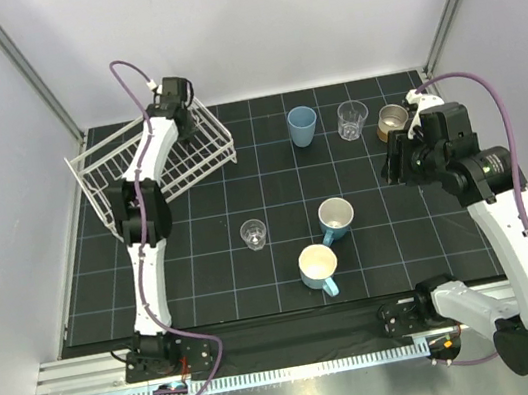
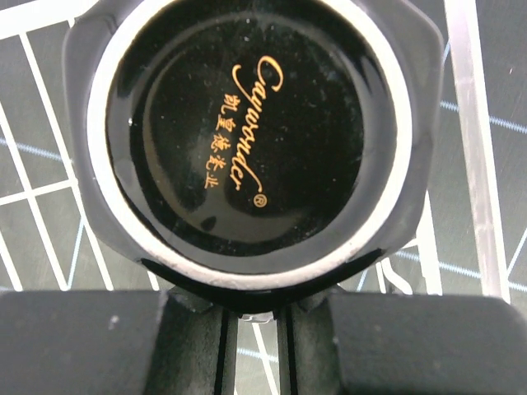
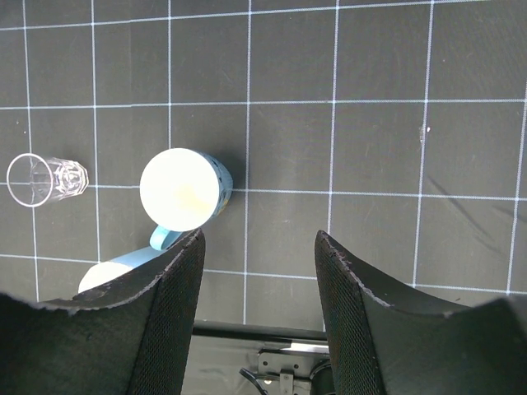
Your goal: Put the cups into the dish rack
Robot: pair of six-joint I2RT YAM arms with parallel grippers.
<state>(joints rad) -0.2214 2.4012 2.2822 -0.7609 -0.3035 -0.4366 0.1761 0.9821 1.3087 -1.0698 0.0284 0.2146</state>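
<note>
Black mug (image 2: 255, 140) | base-up in L fingers (image 2: 82, 346) | over dish rack (image 1: 197, 158)

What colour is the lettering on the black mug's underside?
Gold, printed on the glossy base of the black mug; it shows best in the left wrist view.

Second blue mug (image 3: 97, 281) mostly behind right fingers (image 3: 165, 329), seemingly upright.

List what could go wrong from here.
1. The left gripper grips the black mug only at its edge, above the dish rack. If it is released badly, the mug may tip or strike the wires.
2. The far light blue mug and the near light blue mug stand close together. The open right gripper, reaching for one, might knock the other.
</note>
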